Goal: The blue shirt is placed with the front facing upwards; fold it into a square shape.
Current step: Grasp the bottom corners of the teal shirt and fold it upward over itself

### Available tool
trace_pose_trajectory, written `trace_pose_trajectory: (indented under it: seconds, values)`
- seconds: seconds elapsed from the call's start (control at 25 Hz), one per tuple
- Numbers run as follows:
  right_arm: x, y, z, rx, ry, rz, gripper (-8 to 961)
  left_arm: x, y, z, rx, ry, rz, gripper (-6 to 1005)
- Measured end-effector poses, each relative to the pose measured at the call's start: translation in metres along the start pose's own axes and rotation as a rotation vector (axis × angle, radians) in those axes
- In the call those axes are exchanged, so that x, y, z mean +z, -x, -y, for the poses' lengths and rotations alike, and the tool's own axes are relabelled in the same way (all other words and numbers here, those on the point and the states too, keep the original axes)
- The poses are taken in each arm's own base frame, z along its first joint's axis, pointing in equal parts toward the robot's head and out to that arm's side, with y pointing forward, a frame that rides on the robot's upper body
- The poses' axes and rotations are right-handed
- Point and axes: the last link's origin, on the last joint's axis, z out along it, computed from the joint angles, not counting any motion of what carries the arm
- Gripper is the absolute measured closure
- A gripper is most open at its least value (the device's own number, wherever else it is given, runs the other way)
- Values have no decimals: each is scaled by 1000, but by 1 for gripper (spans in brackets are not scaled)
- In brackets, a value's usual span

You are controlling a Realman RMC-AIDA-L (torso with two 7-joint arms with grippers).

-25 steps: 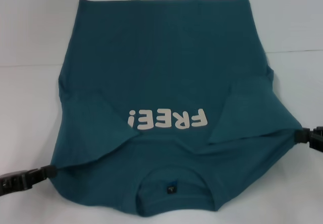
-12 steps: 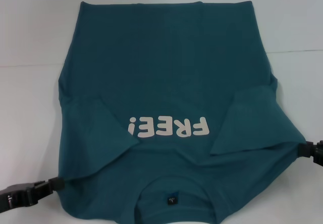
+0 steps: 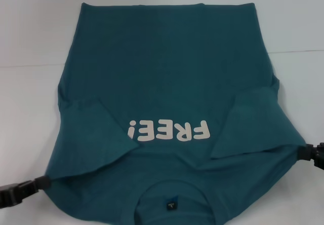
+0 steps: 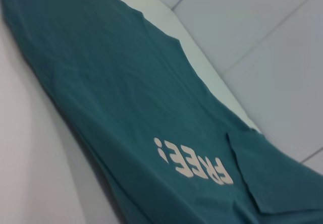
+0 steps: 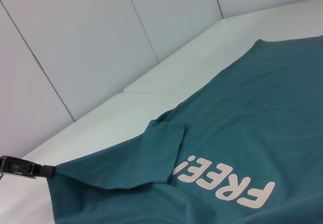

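Blue shirt (image 3: 167, 83) lies front-up on white tabletop (image 3: 30, 42), between the claws. Left claw (image 3: 44, 182) clamped on one shoulder corner, right claw (image 3: 299, 152) on the other. Pale panelled wall (image 5: 75, 32) behind.

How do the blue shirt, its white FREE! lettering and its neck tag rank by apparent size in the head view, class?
1. The blue shirt, by far the largest.
2. The FREE! lettering.
3. The neck tag, smallest.
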Motion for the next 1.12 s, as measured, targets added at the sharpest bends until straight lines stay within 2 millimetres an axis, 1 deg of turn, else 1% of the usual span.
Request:
trace_pose_trajectory:
  seconds: [0.2, 0.48, 0.64, 0.88, 1.12]
  values:
    - [-1, -3, -2, -4, 13, 7, 916, -11, 3, 5, -39, 22, -50, 937]
    - [-3, -5, -7, -17, 46, 15, 914, -12, 4, 1, -49, 49, -47, 936]
    - [-7, -10, -7, -6, 36, 11, 915, -12, 5, -2, -52, 71, -44, 936]
    - [-15, -15, -6, 6, 13, 7, 915, -15, 17, -6, -60, 95, -43, 935]
    - [-17, -17, -6, 10, 8, 4, 914, -25, 26, -10, -74, 119, -66, 935]
